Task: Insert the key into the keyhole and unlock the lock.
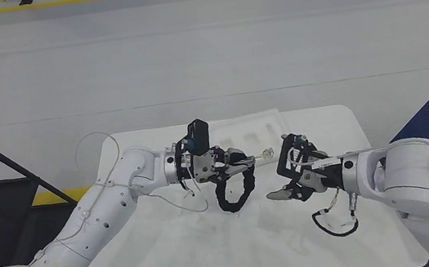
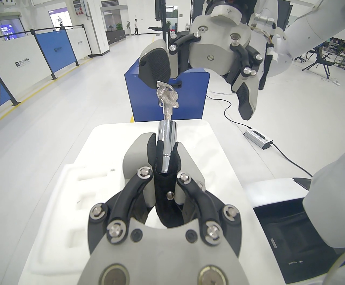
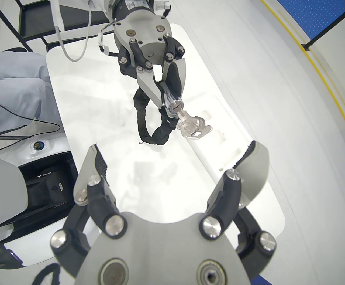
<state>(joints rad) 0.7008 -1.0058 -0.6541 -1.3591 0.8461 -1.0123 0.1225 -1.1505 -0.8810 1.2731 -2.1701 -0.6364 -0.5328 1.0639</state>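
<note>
The left jaws clamp the shiny chrome lock cylinder [image 2: 165,151], held above the white desk [image 1: 182,253]; its black sheathed cable loop [image 3: 141,121] hangs below. The flat silver key [image 2: 167,95] sits in the keyhole, textured head toward the right jaws. The right jaws are wide, empty, near that head. Judgement: insertion looks done, turn not yet made. Close squarely on the head's flat faces, rotate about the cylinder's axis, and keep the left grip firm so the cylinder cannot spin.
</note>
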